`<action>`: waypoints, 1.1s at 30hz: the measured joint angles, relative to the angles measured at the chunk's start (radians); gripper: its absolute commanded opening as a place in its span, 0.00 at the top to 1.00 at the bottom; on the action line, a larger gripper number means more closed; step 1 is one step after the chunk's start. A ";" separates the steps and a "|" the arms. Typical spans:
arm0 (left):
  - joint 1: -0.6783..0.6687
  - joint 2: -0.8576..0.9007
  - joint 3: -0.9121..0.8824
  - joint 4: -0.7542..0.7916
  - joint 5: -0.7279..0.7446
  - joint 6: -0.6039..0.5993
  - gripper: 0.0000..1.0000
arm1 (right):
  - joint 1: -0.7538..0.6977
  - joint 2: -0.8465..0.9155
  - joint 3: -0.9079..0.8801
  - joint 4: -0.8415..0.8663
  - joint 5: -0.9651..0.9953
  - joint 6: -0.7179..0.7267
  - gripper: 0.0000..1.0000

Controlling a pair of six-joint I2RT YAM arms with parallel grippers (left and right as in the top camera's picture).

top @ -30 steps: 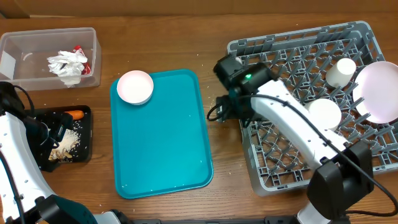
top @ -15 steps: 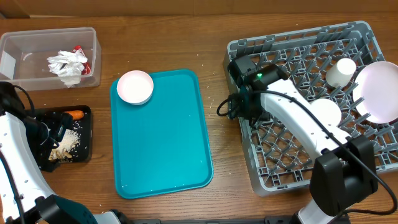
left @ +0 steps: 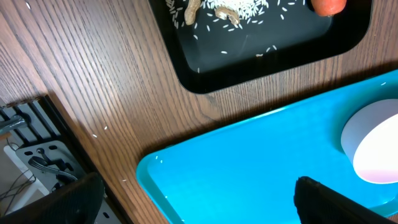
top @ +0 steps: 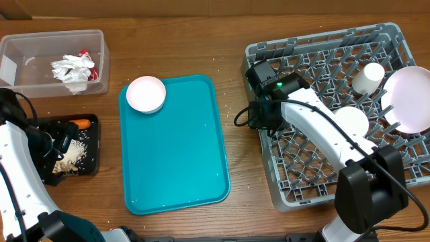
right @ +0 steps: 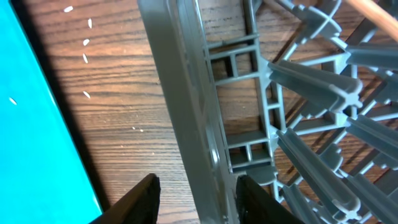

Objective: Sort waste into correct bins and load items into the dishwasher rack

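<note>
Right jaws apart, empty, straddling the grey rack (right: 183, 93) rim. Left jaws apart, empty; white bowl (left: 373, 146) on teal tray (left: 249, 168) just ahead, black scrap tray (left: 261, 62) to the left of it. Only overhead shows clear bin (top: 27, 74) holding wrappers (top: 72, 69).

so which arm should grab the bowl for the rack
Probably right: the right gripper, open, hangs at the edge of the rack, with the bowl just across the tray. The left gripper sits far from the rack.
</note>
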 measured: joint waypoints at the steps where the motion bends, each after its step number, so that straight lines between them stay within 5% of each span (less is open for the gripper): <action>1: 0.000 0.000 0.000 0.000 0.000 0.000 0.00 | 0.000 0.000 0.000 0.003 0.000 0.000 0.62; 7: 0.000 0.000 0.000 0.000 0.000 0.000 0.00 | 0.000 0.000 0.000 0.024 0.005 -0.001 0.77; 28: 0.000 0.000 0.000 0.000 0.000 0.000 0.00 | -0.012 0.000 -0.002 0.095 0.018 0.000 0.80; 33: 0.000 0.000 0.000 0.000 0.000 0.000 0.00 | -0.011 0.000 -0.002 0.097 0.006 0.008 0.50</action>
